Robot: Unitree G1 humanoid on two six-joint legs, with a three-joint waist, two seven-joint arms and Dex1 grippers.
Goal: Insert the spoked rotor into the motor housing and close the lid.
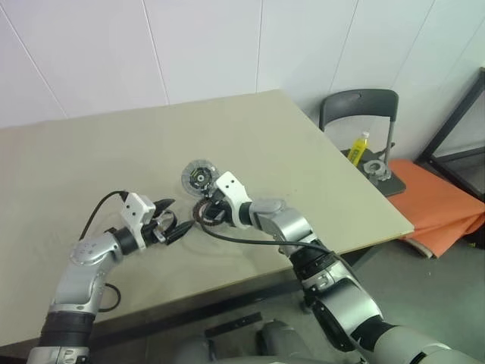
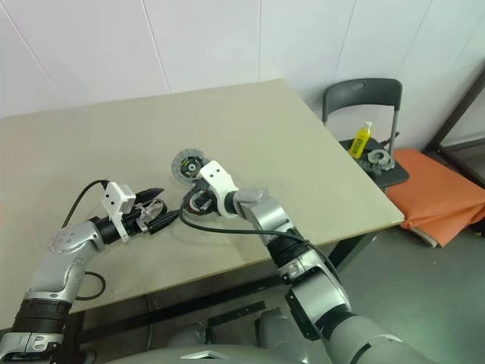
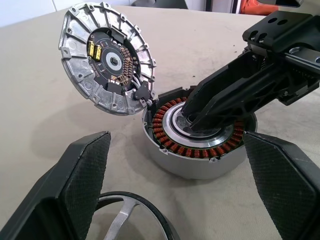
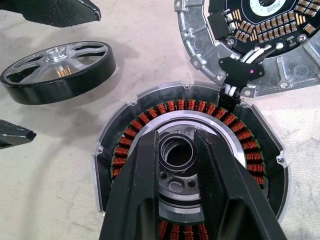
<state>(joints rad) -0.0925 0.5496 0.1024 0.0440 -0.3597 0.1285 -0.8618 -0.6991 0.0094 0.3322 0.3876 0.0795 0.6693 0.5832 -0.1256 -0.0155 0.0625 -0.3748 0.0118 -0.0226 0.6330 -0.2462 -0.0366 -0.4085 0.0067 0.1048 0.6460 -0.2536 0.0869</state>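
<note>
While motor housing is showing copper windings w/ rotor lying outside, right gripper is pinching its hub; left gripper is gaping.

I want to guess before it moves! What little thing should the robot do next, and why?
Probably close the open left end effector on the spoked rotor. The rotor lies on the table between its fingers, outside the motor housing, and the lid is swung open. The right end effector sits narrowed at the housing's hub, seemingly steadying it, so it must clear before insertion.
</note>
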